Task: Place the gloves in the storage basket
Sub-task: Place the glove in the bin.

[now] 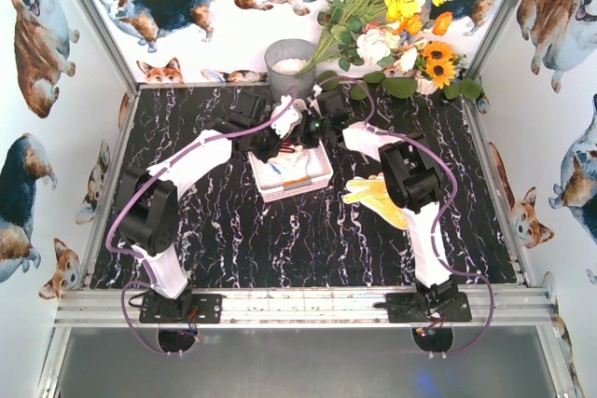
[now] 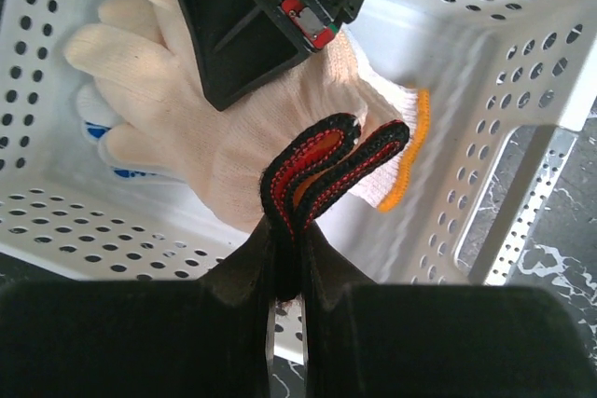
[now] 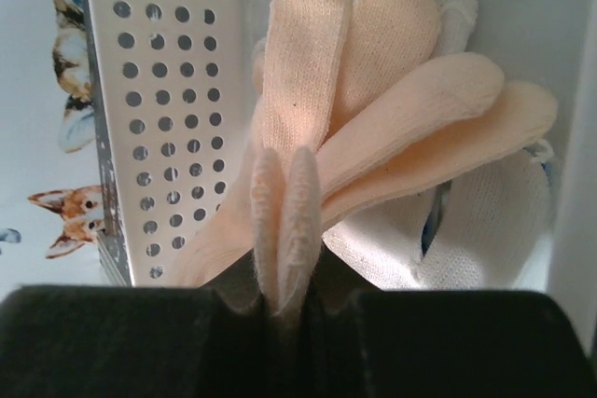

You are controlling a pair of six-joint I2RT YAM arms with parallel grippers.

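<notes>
Watching both wrists hovering over storage basket [image 1: 267, 190] mid-table [image 1: 224, 240]. Right gripper [image 3: 286, 221] is clamping fold of cream glove [image 3: 392, 109]; glove is lying inside basket, fingers fanning away from cam. Left gripper [image 2: 366, 137] is sitting closed, tips pressed together on black band with red stitching. Blue-palmed glove [image 2: 98, 128] is peeking out underneath. I'm also seeing yellow glove [image 1: 371, 195] lying on table beside right arm, outside basket.

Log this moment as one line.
right gripper: jaws shut on cream glove inside storage basket | left gripper: jaws shut on black-and-red band | yellow glove: on table
</notes>
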